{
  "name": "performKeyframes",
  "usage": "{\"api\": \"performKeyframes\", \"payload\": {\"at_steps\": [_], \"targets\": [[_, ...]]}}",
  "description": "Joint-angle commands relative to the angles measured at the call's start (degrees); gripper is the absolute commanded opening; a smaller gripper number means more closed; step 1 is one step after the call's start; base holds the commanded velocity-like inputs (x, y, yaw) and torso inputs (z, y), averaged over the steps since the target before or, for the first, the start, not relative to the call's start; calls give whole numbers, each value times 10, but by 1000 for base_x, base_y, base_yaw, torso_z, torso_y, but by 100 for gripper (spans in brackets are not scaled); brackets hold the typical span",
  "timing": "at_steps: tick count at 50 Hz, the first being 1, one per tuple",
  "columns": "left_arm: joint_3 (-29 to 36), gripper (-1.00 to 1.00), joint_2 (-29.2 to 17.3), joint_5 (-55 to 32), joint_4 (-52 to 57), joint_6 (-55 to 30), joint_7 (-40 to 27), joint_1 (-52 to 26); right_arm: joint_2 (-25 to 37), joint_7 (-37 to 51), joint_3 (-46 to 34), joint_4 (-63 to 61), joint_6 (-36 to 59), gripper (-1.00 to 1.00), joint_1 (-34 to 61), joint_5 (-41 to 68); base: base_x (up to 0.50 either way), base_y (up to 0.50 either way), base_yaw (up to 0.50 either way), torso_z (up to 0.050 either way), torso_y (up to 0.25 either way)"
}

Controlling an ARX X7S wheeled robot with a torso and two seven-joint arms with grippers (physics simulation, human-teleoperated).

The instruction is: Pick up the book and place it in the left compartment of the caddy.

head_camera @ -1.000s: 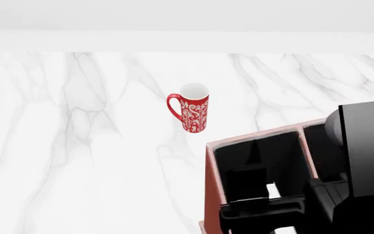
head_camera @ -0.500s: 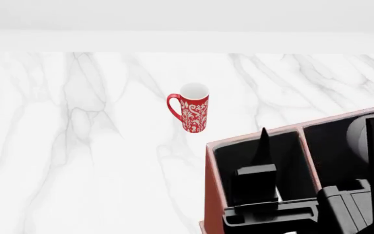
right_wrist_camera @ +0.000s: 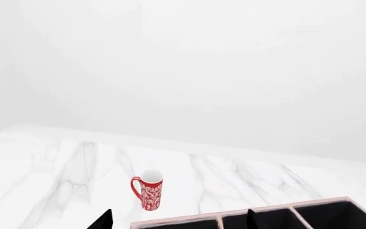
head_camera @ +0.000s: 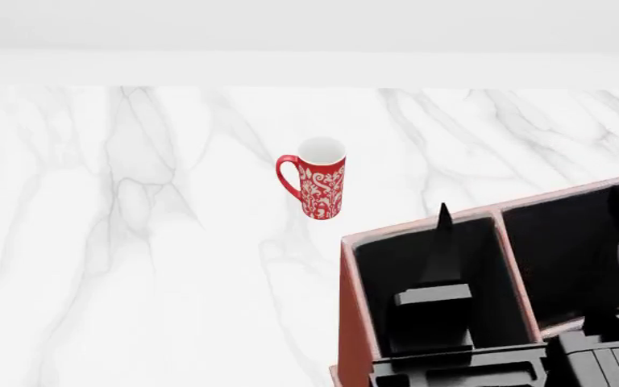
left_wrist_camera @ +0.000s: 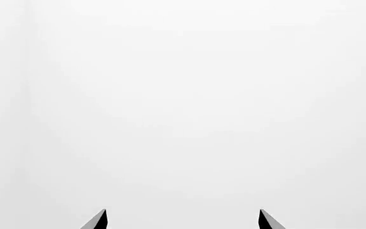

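The caddy (head_camera: 344, 290), reddish-brown with a black lining, sits at the lower right of the head view; its far rim (right_wrist_camera: 183, 220) shows in the right wrist view. My right gripper (right_wrist_camera: 179, 222) hangs open above the caddy, with only rim and table between its fingertips. In the head view its black body (head_camera: 454, 375) lies over the left compartment (head_camera: 390, 258), with one pointed fingertip (head_camera: 444, 222) reaching up. The black block (head_camera: 434, 297) over that compartment is a gripper part. My left gripper (left_wrist_camera: 183, 219) is open against blank white.
A tall red patterned mug (head_camera: 321, 181) (right_wrist_camera: 148, 193) stands on the white marble table (head_camera: 126, 242), up and to the left of the caddy. Two smaller caddy sections (head_camera: 567, 242) lie to the right. A white wall runs behind the table.
In the head view the right arm has drawn down and to the right, uncovering the caddy's right sections. The white sliver beside the gripper no longer shows. The pointed fingertip now stands out taller.
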Motion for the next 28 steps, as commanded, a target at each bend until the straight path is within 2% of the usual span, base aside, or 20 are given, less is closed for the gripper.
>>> {"api": "performKeyframes", "payload": {"at_steps": [1, 5, 14, 19, 28], "targets": [[-38, 100, 10, -33, 5, -25, -7, -12, 11, 12, 18, -23, -15, 100, -2, 2, 0, 0, 0, 0, 0], [-60, 100, 20, -70, 5, -55, -23, -38, 10, 27, 41, -32, -5, 100, -3, 10, 0, 0, 0, 0, 0], [-89, 100, 44, -129, 3, -106, -53, -83, -51, 58, 221, -32, 77, 100, -113, 44, 0, 0, 0, 0, 0], [-97, 100, 49, -147, 3, -118, -64, -97, -99, 92, 302, -31, 136, 100, -129, 86, 0, 0, 0, 0, 0], [-110, 100, 55, -181, 2, -135, -83, -117, -148, 167, 355, -31, 195, 100, -90, 172, 0, 0, 0, 0, 0]]}}
